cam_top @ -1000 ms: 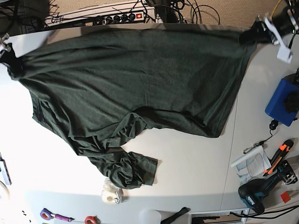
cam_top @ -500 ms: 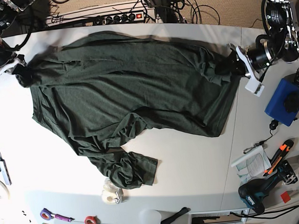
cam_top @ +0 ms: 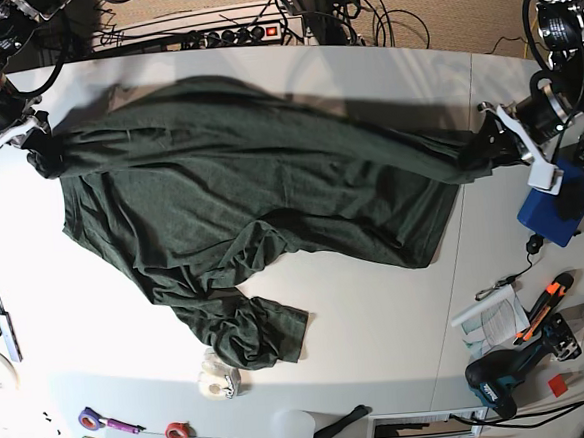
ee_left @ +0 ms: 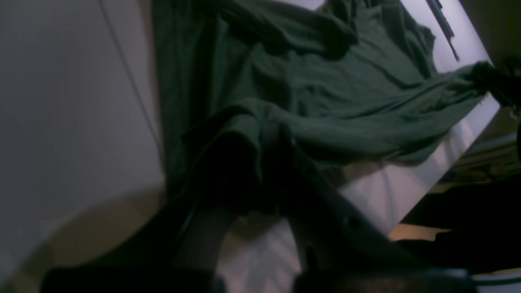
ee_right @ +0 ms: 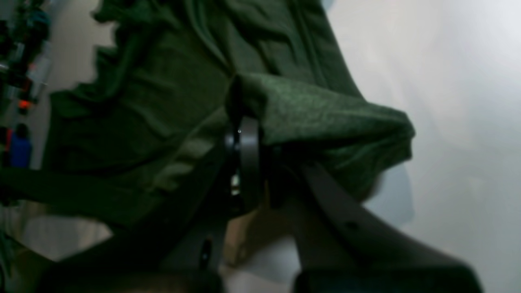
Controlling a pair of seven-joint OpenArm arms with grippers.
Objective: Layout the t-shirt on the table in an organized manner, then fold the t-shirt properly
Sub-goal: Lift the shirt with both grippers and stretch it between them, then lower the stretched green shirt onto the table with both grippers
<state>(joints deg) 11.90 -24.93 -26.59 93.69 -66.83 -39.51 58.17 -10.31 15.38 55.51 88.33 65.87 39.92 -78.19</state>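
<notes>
Both grippers — left gripper (cam_top: pixel 489 142) mid-right, right gripper (cam_top: pixel 38 148) upper left — are clamped on the t-shirt (cam_top: pixel 250 197); it stretches lengthwise between your arms.

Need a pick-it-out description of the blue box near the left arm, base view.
Start at the white table, partly covered by the dark green t-shirt. Follow the shirt's stretched corner to the left gripper on the view's right; the blue box lies just below it. It is the only solid blue block there, with a black part on top, unlike the orange-and-black tools nearer the front edge.
</notes>
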